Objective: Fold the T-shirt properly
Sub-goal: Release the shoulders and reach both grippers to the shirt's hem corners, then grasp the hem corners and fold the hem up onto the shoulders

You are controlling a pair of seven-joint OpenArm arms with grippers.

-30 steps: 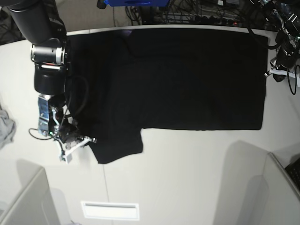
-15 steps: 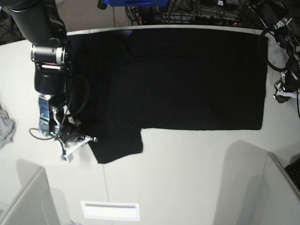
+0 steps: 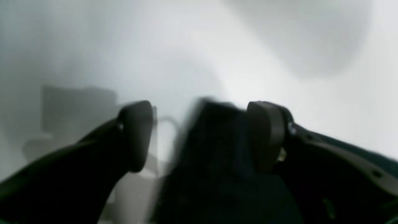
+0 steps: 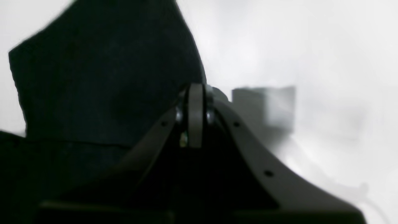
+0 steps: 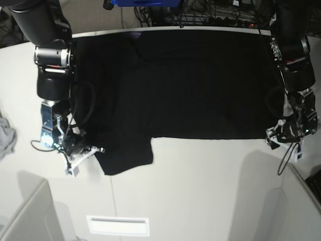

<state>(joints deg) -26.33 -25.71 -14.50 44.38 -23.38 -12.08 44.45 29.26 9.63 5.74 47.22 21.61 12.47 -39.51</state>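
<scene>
A limp black T-shirt (image 5: 190, 85) lay spread plain side up across the white table (image 5: 200, 191), soft cloth best taken by corners and hems. The right gripper (image 4: 195, 102) was pinched shut beside the sleeve (image 5: 125, 155); the left gripper (image 3: 199, 137) stood wide at the hem corner.

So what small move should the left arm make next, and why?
Probably close the left gripper on the shirt corner. Its fingers stand apart with blurred dark cloth between them, while the right gripper is already shut at the sleeve edge.
</scene>
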